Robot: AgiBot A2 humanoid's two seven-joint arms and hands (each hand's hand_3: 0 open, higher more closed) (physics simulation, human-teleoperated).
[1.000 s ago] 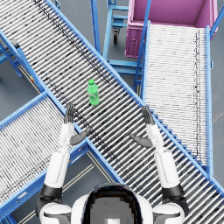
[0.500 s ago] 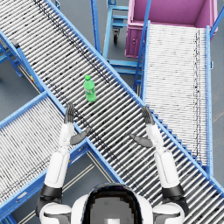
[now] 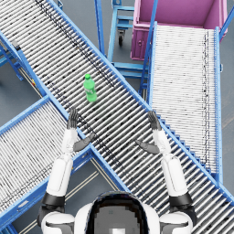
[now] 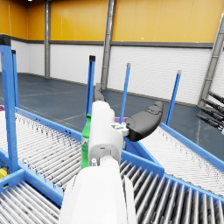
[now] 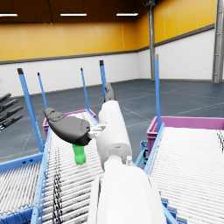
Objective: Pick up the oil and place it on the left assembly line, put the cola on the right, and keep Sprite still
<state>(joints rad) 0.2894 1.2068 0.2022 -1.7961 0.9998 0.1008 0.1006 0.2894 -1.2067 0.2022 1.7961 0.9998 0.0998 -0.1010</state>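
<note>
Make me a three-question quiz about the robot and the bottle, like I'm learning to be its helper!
1. True or false: the left hand is holding the green bottle.
2. What colour is the bin at the far end of the right-side conveyor? A pink, B yellow, C black.
3. Which is nearer the green bottle: the left hand or the right hand?

Key: 1 false, both hands are open and hold nothing; 2 A; 3 the left hand.
</note>
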